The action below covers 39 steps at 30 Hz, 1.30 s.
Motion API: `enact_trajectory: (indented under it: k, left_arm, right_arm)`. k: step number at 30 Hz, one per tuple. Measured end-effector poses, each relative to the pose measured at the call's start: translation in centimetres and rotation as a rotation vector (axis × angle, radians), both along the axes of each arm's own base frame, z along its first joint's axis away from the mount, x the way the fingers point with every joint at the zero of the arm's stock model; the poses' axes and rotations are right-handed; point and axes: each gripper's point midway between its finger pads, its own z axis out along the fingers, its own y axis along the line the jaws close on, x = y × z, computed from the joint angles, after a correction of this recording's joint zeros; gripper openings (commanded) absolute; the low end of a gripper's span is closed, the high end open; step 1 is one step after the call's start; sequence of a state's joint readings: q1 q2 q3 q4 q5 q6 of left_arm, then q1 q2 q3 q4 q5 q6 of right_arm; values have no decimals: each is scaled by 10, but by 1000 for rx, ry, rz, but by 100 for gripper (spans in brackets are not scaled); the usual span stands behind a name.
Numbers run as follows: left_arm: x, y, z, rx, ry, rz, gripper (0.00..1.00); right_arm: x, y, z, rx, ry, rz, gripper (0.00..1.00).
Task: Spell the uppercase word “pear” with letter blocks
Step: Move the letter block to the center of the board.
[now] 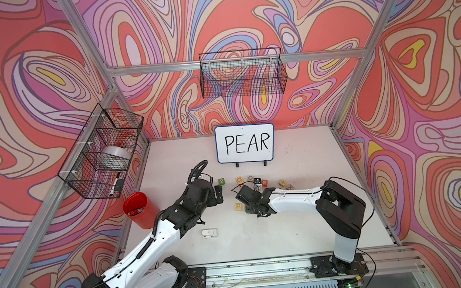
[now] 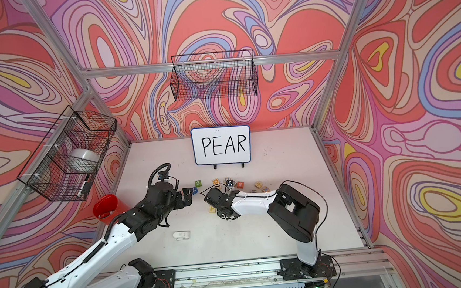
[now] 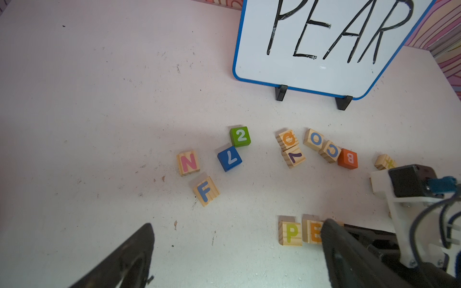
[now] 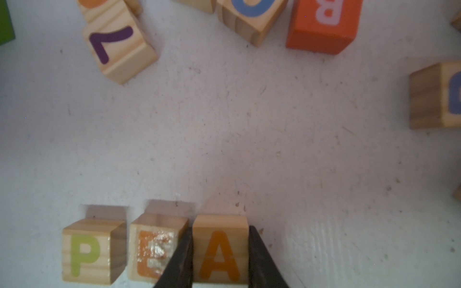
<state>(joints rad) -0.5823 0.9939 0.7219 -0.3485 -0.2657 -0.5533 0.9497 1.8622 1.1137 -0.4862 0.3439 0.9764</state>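
The right fingers [image 4: 180, 264] are pinched on the A block [image 4: 219, 251], one on each flat side, with the letter facing up. It is in a row with the P block [image 4: 86, 251] and the E block [image 4: 154, 249]. It is just beside the E, with one finger squeezed in between. I cannot tell if it touches the table [image 4: 224, 124]. The left fingers [image 3: 134, 256] are spread wide and hold nothing.

The blocks look like small wooden cubes, so I think they are light and hard and will not break. The sides look smooth, so a block may slip or turn if pinched on a corner. The flat sides are the best place to hold.

The table is white, flat and a bit scratched. There is bare room past the A for one more block. Other blocks lie in a loose bunch nearer the white board [image 1: 245, 143] that says PEAR. One block with a blue letter [image 4: 435, 96] is cut off, so I cannot tell which it is.
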Motion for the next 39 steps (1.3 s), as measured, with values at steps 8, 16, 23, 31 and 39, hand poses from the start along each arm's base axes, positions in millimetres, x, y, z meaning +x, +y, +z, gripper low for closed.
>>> enact_trajectory:
  k: [8,16,23,31,39]
  left_arm:
    - [0,0,2,-3,-4,0,100]
    - [0,0,2,-3,-5,0,100]
    - [0,0,2,-3,-5,0,100]
    - [0,0,1,-3,-4,0,100]
    - [0,0,1,-3,-4,0,100]
  right_arm:
    - [0,1,0,-10,0,21,27]
    - [1,7,0,-10,-5,33,28]
    - [1,7,0,-15,-5,43,27]
    - [2,9,-1,-27,-8,88,28]
    - [2,13,0,-29,-9,129,29]
